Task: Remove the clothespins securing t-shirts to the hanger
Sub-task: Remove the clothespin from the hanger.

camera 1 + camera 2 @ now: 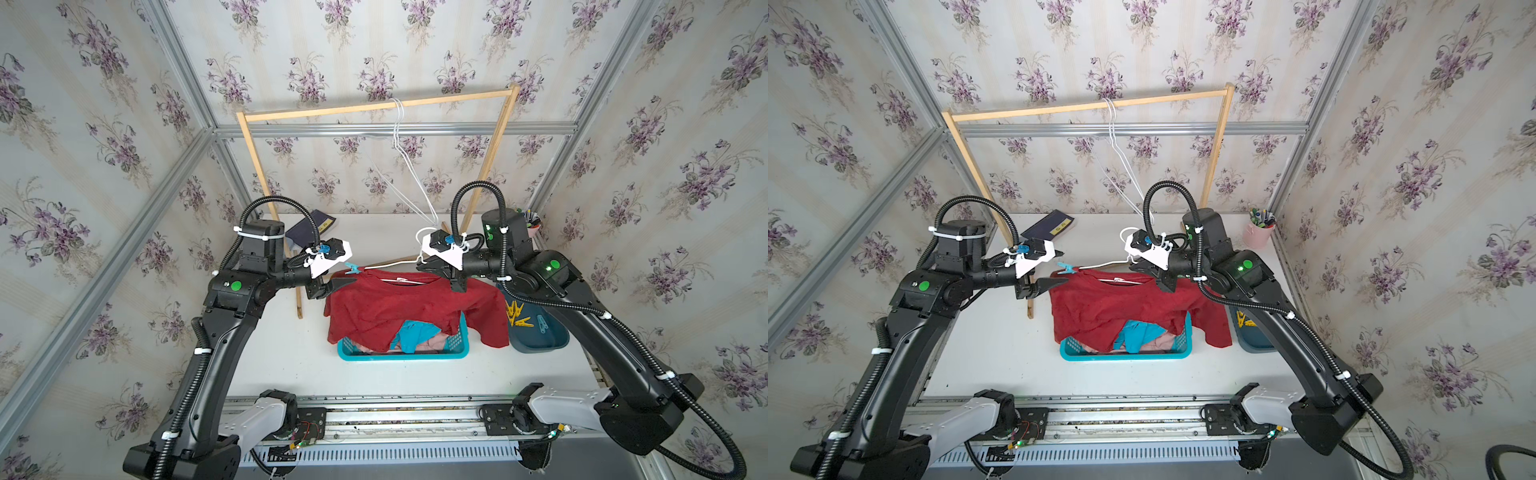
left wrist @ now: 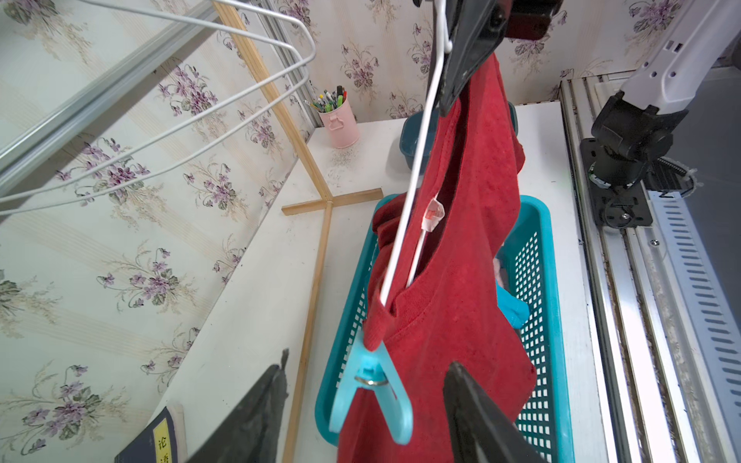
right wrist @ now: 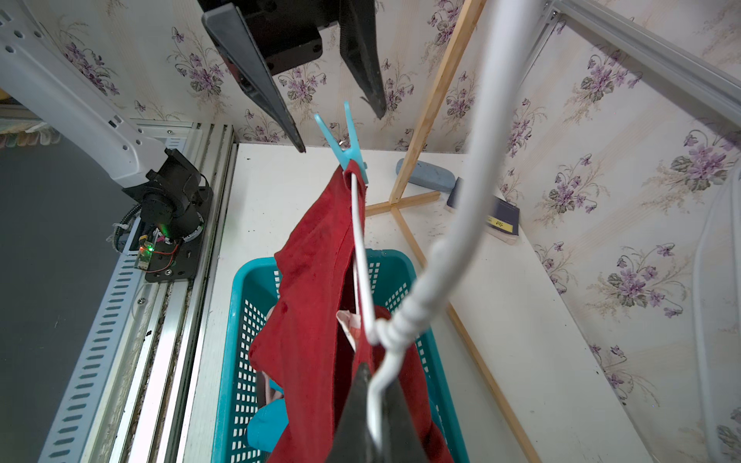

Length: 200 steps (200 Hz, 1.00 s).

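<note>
Light blue clothespin [image 2: 363,362] pinches shoulder of dark red t-shirt [image 1: 407,303] onto end of white wire hanger [image 3: 361,256], above turquoise basket [image 1: 403,355].
Left gripper [image 1: 1062,267] open, one finger on each side of clip handles, no contact visible.
Right gripper [image 3: 375,425] closed on hanger wire near twisted neck, steadying it.
Advice: centre fingers on handle tips, not on spring. Squeeze fully, then pull along clip axis away from fabric. Otherwise shirt may drag and hanger may swing.

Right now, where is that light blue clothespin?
In both top views the clothespin pinches the red t-shirt at the left end of the white hanger, between the open fingers of the left gripper, above the teal basket.
</note>
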Available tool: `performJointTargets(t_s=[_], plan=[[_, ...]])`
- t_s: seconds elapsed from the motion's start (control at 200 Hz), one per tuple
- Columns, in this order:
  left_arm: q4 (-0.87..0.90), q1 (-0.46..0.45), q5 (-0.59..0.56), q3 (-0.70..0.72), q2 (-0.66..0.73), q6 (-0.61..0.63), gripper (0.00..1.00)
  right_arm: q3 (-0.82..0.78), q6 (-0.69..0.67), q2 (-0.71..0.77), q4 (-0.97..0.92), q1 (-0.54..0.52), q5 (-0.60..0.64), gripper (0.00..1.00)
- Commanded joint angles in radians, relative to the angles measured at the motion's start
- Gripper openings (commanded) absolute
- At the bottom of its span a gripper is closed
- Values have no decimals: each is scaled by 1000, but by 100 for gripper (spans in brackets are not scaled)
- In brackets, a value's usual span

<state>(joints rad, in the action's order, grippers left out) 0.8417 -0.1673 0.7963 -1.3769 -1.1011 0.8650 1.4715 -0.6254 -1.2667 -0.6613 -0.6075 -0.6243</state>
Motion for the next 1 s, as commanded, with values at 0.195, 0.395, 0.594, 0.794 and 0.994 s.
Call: performJointTargets(t_s=[0.195,0.395,0.594,0.794,0.994], plan=[[28,3,49,-7,-9,6,38,5,-21,-1,8,8,-43,0],[28,3,68,-8,-14,3,32,5,-20,3,4,13,-51,0],[28,3,88,-17,-17,-10,19,5,-19,4,5,15,-52,0],[27,3,80,-13,-11,-17,14,-9,-14,15,21,20,-38,0],[28,3,40,-36,1,-35,10,-12,11,19,23,29,67,0]])
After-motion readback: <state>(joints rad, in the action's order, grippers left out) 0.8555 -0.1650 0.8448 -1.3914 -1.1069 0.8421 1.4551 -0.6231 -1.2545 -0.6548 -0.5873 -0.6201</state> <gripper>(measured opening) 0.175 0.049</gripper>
